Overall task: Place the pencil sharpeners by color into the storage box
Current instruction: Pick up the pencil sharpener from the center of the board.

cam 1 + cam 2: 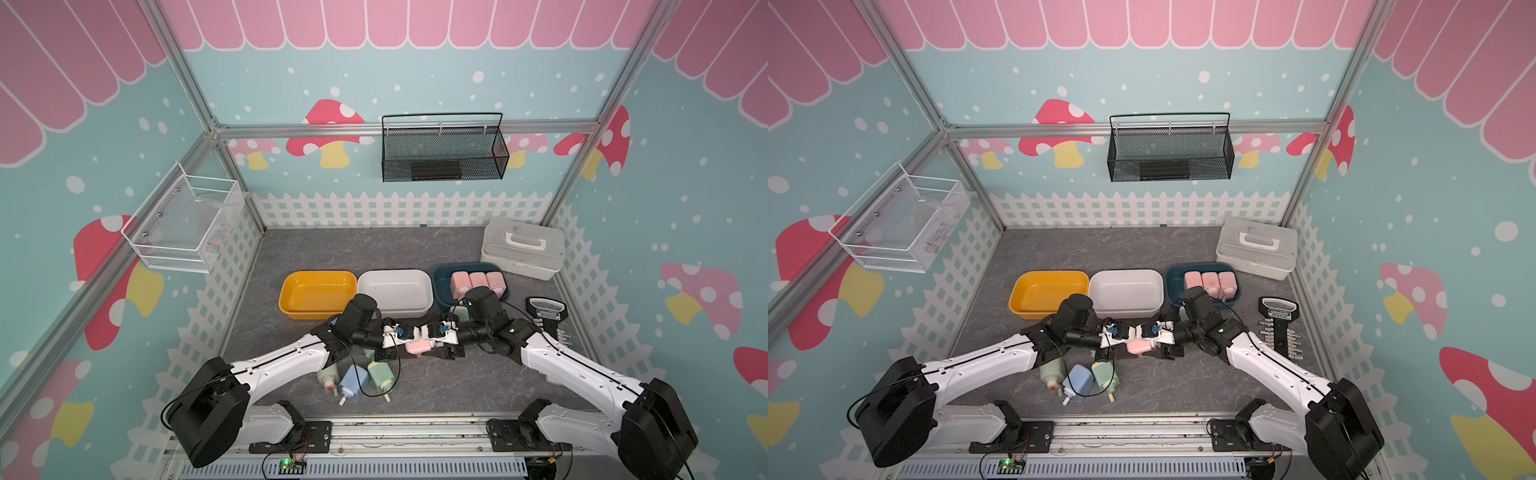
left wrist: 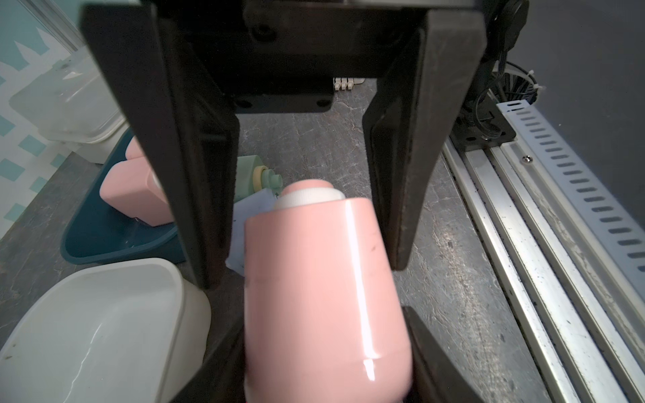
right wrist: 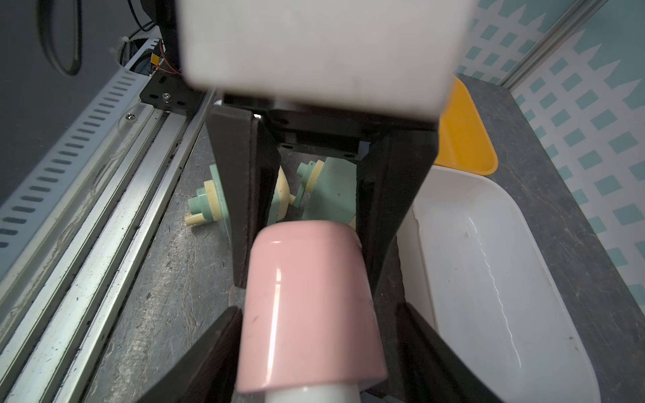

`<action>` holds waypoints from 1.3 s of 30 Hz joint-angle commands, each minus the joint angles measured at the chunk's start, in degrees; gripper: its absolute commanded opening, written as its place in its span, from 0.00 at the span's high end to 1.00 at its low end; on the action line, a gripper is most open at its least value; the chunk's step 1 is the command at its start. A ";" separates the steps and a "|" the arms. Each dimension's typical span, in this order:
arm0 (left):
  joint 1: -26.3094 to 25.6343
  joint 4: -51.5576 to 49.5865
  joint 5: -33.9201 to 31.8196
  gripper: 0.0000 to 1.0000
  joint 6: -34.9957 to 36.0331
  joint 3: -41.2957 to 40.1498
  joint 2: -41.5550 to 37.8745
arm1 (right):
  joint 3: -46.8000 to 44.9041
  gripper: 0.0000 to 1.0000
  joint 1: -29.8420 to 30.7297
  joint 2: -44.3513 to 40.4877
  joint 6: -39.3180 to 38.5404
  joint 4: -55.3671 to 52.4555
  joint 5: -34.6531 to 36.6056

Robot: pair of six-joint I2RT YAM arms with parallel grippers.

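A pink pencil sharpener [image 1: 417, 345] [image 2: 324, 296] [image 3: 307, 307] hangs just above the table's middle, held from one end. My left gripper [image 1: 409, 347] [image 2: 324, 366] is shut on one end. My right gripper [image 1: 430, 345] [image 3: 314, 349] faces it and is still open around the other end. Three pink sharpeners [image 1: 478, 282] stand in the dark blue storage box [image 1: 438, 276]. The yellow box [image 1: 316, 297] and white box [image 1: 392, 291] hold nothing. Two green sharpeners [image 1: 381, 374] [image 1: 326, 376] and a blue one [image 1: 354, 382] lie under my left arm.
A lidded white case with a handle [image 1: 523, 248] stands at the back right. A black socket holder [image 1: 546, 316] lies by the right fence. Another green sharpener [image 1: 455, 309] peeks out behind my right wrist. Wire baskets [image 1: 444, 151] [image 1: 183, 226] hang on the walls.
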 commanded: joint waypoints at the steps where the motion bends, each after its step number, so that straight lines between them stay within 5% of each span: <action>1: 0.26 2.45 1.90 1.00 -0.13 1.51 0.10 | 1.82 0.32 0.41 0.60 -0.79 -1.65 -1.01; 8: 0.30 3.70 1.83 1.00 -2.59 2.45 0.44 | 3.08 0.43 0.40 1.43 -2.06 -4.84 -3.30; 16: 0.31 3.24 1.55 0.99 -2.59 3.35 1.25 | 3.25 0.84 0.41 0.68 -2.46 -7.08 -4.27; 18: 0.38 3.46 1.05 0.84 -3.02 3.28 1.34 | 3.35 1.00 0.44 0.94 -2.71 -7.55 -3.85; 19: 0.43 3.92 0.68 0.75 -3.50 3.22 1.48 | 3.40 1.00 0.39 1.04 -2.45 -7.61 -3.49; 20: 0.47 4.23 0.32 0.57 -3.81 3.27 1.75 | 3.55 1.00 0.42 1.04 -2.27 -7.71 -3.18; 21: 0.46 4.41 -0.29 0.06 -3.18 3.18 1.84 | 3.53 1.00 0.44 1.00 -2.07 -7.61 -2.83; 22: 0.43 5.25 -1.42 0.01 -3.09 2.84 1.79 | 3.50 1.00 0.44 0.86 -1.77 -7.40 -2.16; 29: 0.43 15.49 -10.47 0.01 -10.25 0.24 0.91 | -0.91 1.00 0.26 -4.57 1.01 -0.44 2.97; 35: 0.52 21.00 -23.71 0.01 -14.23 -0.44 2.52 | -2.30 1.00 -0.04 -5.96 7.26 4.41 16.68; 39: 0.52 21.61 -23.35 0.01 -18.64 0.31 3.60 | -3.94 1.00 -0.93 -7.05 9.93 8.00 19.36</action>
